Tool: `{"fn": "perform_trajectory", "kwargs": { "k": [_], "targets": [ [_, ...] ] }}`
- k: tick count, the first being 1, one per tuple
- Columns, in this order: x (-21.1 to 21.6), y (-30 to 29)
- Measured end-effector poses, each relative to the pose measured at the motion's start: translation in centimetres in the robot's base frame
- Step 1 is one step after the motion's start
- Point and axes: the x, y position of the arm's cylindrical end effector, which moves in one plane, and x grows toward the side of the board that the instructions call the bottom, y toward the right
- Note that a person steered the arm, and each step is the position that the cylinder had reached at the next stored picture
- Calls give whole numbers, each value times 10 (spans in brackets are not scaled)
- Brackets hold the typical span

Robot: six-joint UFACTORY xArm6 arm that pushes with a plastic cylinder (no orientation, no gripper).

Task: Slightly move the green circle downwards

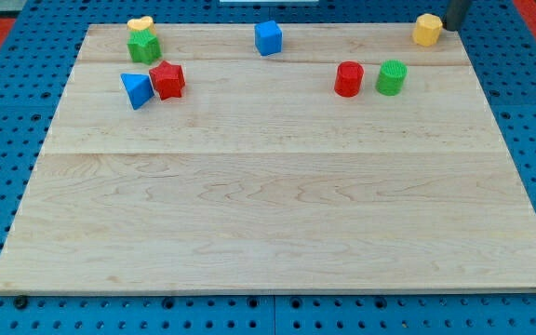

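The green circle (pixel 391 77) stands near the view's top right of the wooden board (pixel 277 223), just right of a red cylinder (pixel 348 79). My tip (pixel 454 28) is at the view's top right edge, right beside a yellow hexagon block (pixel 427 29), above and to the right of the green circle and apart from it. Only the rod's lower end shows.
A blue cube (pixel 268 37) sits at the top middle. At the top left are a yellow heart (pixel 140 24), a green star (pixel 143 46), a red star (pixel 167 80) and a blue triangle (pixel 137 89). A blue pegboard surrounds the board.
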Motion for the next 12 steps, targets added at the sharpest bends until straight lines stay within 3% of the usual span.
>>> {"fn": "perform_trajectory", "kwargs": {
  "k": [1,3,7,12],
  "targets": [
    [10,-31],
    [13,-19],
    [57,-58],
    [57,-66]
  ]
}}
